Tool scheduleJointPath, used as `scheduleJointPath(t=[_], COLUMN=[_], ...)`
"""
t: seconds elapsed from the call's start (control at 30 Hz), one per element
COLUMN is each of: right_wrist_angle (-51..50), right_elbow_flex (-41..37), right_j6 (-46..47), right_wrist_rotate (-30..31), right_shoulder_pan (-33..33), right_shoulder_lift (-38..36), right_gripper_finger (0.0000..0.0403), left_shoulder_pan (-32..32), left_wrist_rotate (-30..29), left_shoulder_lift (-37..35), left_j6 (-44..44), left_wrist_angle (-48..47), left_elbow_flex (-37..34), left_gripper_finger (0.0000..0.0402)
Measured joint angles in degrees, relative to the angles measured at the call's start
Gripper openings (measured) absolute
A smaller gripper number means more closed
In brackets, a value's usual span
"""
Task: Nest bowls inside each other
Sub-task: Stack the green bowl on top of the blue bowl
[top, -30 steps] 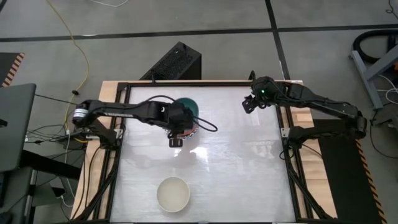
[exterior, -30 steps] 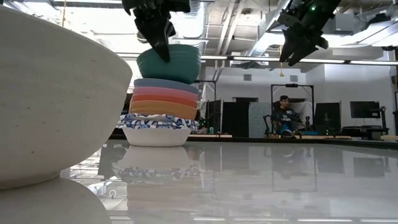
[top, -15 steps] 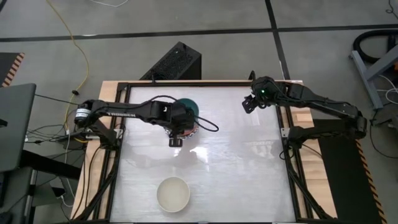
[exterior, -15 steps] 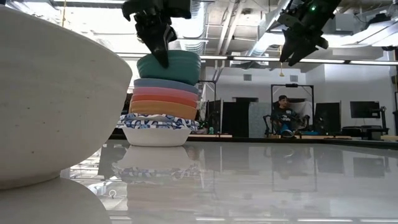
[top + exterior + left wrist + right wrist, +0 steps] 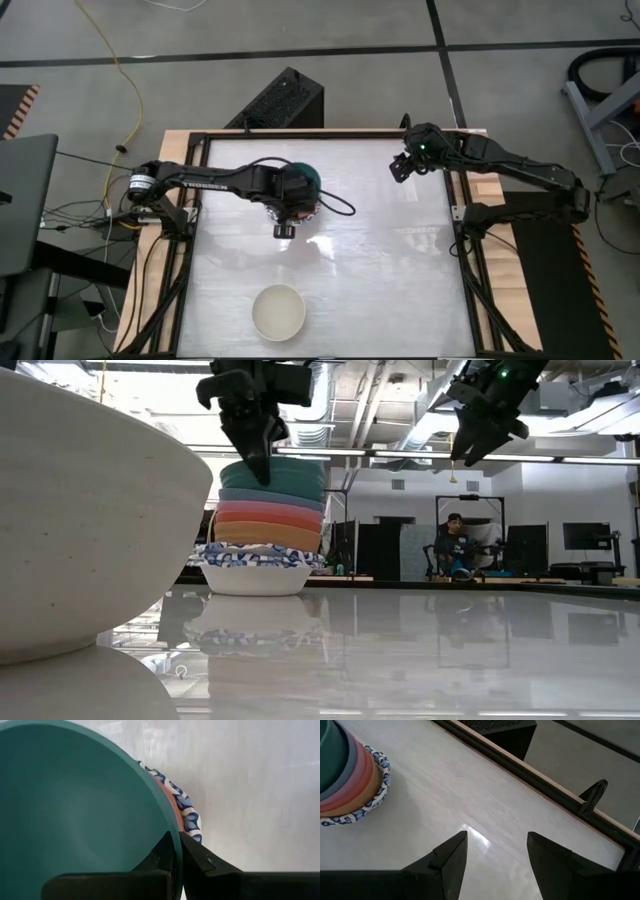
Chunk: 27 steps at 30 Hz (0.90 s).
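The dark green bowl is pinched at its rim by the left gripper, so it can be seated on the nested stack near the desk's far edge; the cream bowl waits by the near edge; the right gripper is held spread above the far right corner

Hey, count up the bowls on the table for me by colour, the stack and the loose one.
dark green round bowl, top of stack: 1
blue bowl: 1
pink bowl: 1
red bowl: 1
orange bowl: 1
white bowl with blue patterned rim, stack's base: at least 1, nested rims too close to separate
cream bowl, standing alone: 1
Total: at least 7
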Motion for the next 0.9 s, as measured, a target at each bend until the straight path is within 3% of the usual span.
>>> scheduleJointPath(t=[0.37,0.73,0.9], right_wrist_angle=[0.02,0.02,0.02], right_elbow_flex=[0.00,0.00,0.00], right_j6=[0.45,0.48,0.48], right_wrist_rotate=[-0.01,-0.02,-0.02], right_shoulder_pan=[0.01,0.02,0.02], right_shoulder_lift=[0.00,0.00,0.00], right_gripper_finger=[0.0228,0.0228,0.0228], left_shoulder_pan=[0.00,-0.13,-0.13], left_wrist_rotate=[0.22,0.63,0.47], left_shoulder_lift=[-0.13,-0.17,-0.18], left_j6=[-0.24,-0.44,-2.50], left_wrist_angle=[-3.44,-4.33,-4.37], left_elbow_flex=[0.42,0.42,0.42], left_gripper_finger=[0.0014,0.0141,0.0172])
